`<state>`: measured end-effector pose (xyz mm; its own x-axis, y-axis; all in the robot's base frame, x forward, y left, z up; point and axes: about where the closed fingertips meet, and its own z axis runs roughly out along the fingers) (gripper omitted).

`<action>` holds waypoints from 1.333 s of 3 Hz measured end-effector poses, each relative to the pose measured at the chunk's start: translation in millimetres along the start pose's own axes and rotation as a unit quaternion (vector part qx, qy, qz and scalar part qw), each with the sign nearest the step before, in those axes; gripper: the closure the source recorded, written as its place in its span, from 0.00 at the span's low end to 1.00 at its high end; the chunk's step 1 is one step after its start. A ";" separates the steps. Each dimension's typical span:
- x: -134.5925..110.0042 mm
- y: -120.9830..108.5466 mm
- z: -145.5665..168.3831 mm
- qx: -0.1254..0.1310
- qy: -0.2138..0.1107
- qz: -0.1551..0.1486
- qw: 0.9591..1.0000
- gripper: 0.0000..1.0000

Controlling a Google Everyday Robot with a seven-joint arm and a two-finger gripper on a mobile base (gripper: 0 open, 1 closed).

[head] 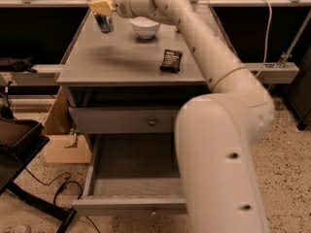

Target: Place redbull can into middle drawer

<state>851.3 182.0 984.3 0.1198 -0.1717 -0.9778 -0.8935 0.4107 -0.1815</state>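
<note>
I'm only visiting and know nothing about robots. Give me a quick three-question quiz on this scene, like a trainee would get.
1. True or false: the wide lower grey drawer stands open.
2. The robot's pincer is at the top of which thing on the table? A: the white bowl. B: the slim silver-and-blue metal can. C: the flat black snack bar.
3. Fill in: the upper grey drawer has a round metal ____ on its front.
Key: 1 true; 2 B; 3 knob.
</note>
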 end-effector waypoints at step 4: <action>-125.5 122.8 -245.3 0.104 -0.017 0.000 0.994 1.00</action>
<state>620.4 34.3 1110.3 0.1380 -0.1426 -0.9801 -0.7846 0.5881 -0.1961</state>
